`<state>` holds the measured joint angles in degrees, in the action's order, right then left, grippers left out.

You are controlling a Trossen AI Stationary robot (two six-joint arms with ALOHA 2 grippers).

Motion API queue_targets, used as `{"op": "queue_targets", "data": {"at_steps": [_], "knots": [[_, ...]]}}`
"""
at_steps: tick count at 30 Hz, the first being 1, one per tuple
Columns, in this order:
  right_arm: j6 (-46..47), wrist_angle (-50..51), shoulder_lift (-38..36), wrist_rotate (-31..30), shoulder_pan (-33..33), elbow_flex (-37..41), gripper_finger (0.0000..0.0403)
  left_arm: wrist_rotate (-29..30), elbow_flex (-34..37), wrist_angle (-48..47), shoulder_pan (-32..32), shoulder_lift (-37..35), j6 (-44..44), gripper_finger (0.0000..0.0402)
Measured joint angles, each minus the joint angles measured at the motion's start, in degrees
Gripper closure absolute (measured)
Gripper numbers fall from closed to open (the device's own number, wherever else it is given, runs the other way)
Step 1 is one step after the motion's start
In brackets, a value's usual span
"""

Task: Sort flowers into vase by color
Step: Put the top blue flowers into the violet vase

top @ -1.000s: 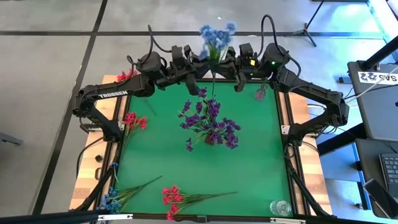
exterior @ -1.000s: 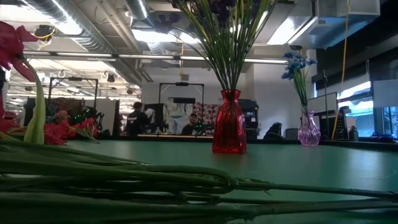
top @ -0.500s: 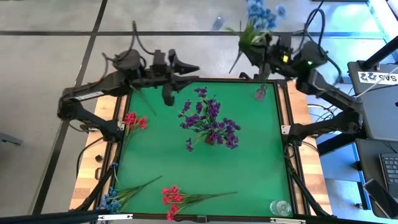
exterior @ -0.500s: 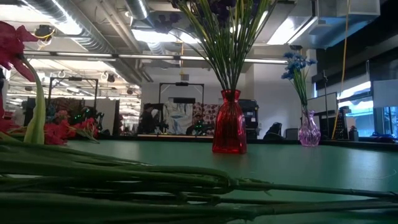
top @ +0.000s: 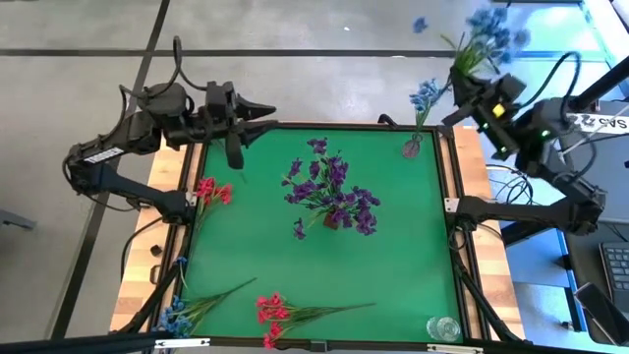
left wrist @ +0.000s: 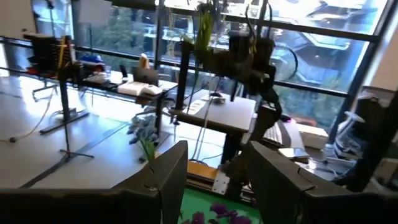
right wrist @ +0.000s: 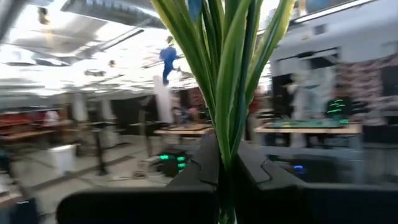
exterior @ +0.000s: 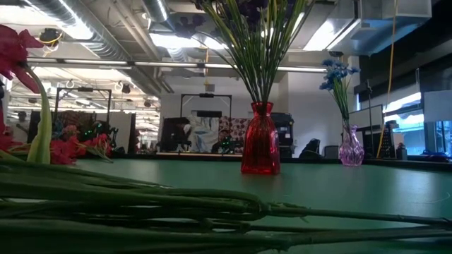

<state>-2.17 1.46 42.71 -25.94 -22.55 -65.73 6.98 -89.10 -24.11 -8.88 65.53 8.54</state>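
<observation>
My right gripper [top: 466, 81] hangs beyond the table's far right corner, shut on a bunch of blue flowers [top: 488, 31]. My left gripper [top: 263, 108] stands open over the far left edge with nothing between its fingers [left wrist: 166, 180]. More blue flowers [top: 425, 96] stand with their stems in a small purple vase [exterior: 351, 149] at the far right. Purple flowers [top: 329, 189] stand in the red vase [exterior: 260, 148] at mid-table. Red flowers [top: 209, 190] lie at the left edge. A red sprig [top: 280, 313] and a blue sprig [top: 182, 315] lie flat near the front edge. My right gripper pinches the bunch's green stems [right wrist: 227, 158] between its two fingers, low on the stems. Several stems are gathered together in the hold. The bunch is lifted clear of the table, and its blossoms [top: 491, 28] fan out beyond the fingertips.
A clear glass vase [top: 442, 327] stands at the near right corner. Wooden boards [top: 138, 295] and black frame rails border the green mat [top: 393, 256]. A desk with a laptop [top: 590, 128] stands close to my right arm.
My right gripper has swung from the middle of the far edge toward the table's right, carrying the blue bunch out past the far right corner. My left gripper has let go of that bunch and drawn back toward the table's left.
</observation>
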Motion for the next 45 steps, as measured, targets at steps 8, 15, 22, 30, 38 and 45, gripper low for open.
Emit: {"op": "queue_targets", "data": {"at_steps": [8,15,22,30,38,45], "knots": [[-7.37,-9.27,-7.58,-6.97,0.0,15.21,0.0391,6.06,0.0,0.59,-0.59,0.03,-0.13,0.0242],[-8.78,-11.43,-9.47,-17.25,0.0,21.52,0.0387,6.4,0.0,0.94,-0.87,0.05,1.31,0.0238],[-8.73,-23.32,-10.0,-20.72,0.0,28.24,0.0389,3.38,-0.02,-4.35,-0.8,0.06,2.3,0.0238],[-3.54,-30.21,-10.22,-29.4,-0.1,36.92,0.0391,2.03,-0.02,-6.59,1.16,0.03,1.4,0.0237],[11.81,-31.67,-10.22,-28.04,-4.86,45.54,0.0391,2.08,-0.02,-6.93,4.29,0.03,1.31,0.0237],[16.71,-41.29,-10.31,-17.73,-14.33,53.7,0.0391,2.82,2.42,-5.91,8.06,0.05,-0.13,0.0237]]}}
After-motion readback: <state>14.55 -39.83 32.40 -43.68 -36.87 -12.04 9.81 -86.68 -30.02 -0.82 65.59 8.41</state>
